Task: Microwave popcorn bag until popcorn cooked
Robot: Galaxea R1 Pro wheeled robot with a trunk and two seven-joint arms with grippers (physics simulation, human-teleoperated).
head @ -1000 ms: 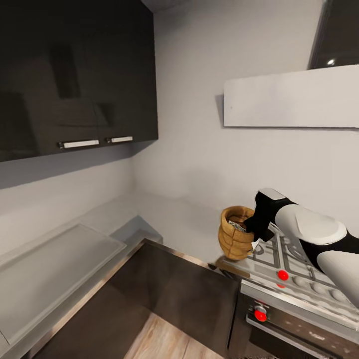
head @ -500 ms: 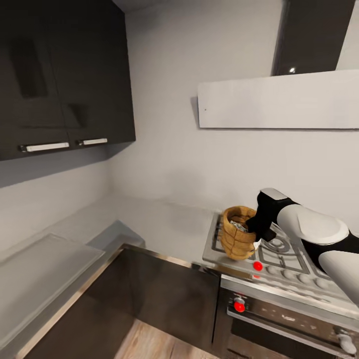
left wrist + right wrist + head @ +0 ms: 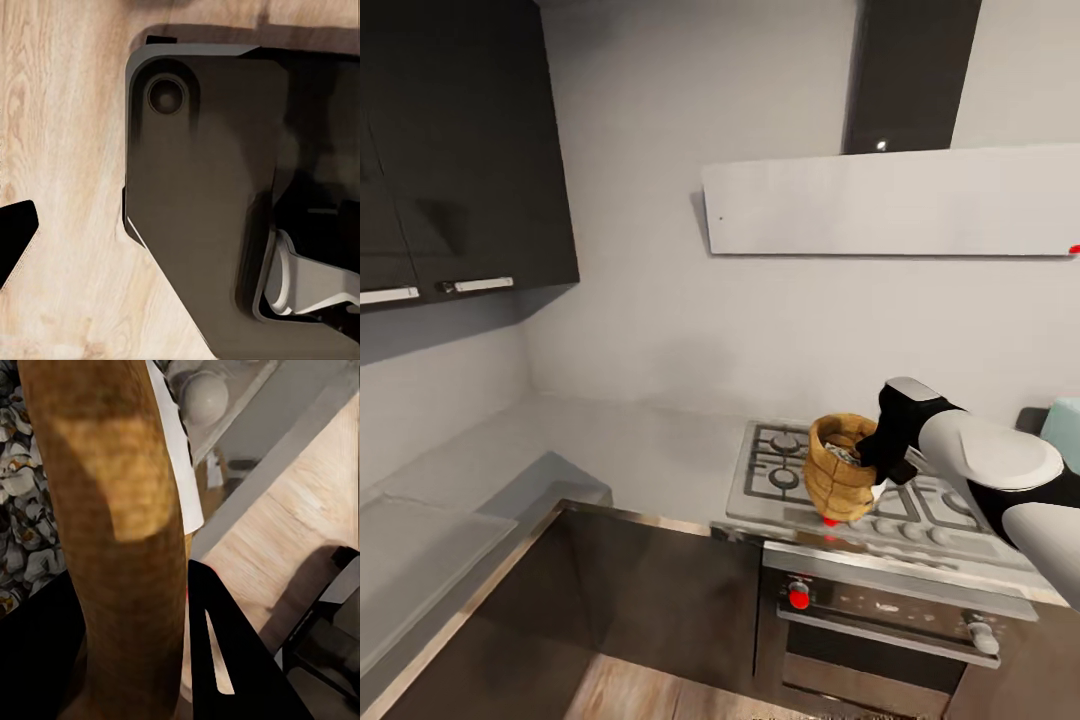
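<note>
My right gripper [image 3: 872,458] is shut on the rim of the tan-brown popcorn bag [image 3: 836,484] and holds it in the air over the front of the gas hob. In the right wrist view the bag's wall [image 3: 112,510] is pinched between the black fingers [image 3: 225,660]. Grey-white popcorn [image 3: 19,510] lies inside the bag. A pale blue corner of the microwave [image 3: 1064,424] shows at the far right. The grey countertop [image 3: 630,450] runs left of the hob. My left gripper [image 3: 15,240] hangs over the wooden floor, one black fingertip spread far to the side, holding nothing.
The steel gas hob [image 3: 780,470] with black grates sits above a dark oven [image 3: 880,630] with a red knob [image 3: 798,597]. A white hood panel [image 3: 890,205] hangs above, and dark wall cabinets [image 3: 460,150] fill the upper left. My own dark base [image 3: 202,187] stands on the wooden floor [image 3: 60,112].
The whole view has swung to the right, so the camera moved. More of the hob and the oven, and a corner of the microwave have come into view. The bag stays in my right gripper.
</note>
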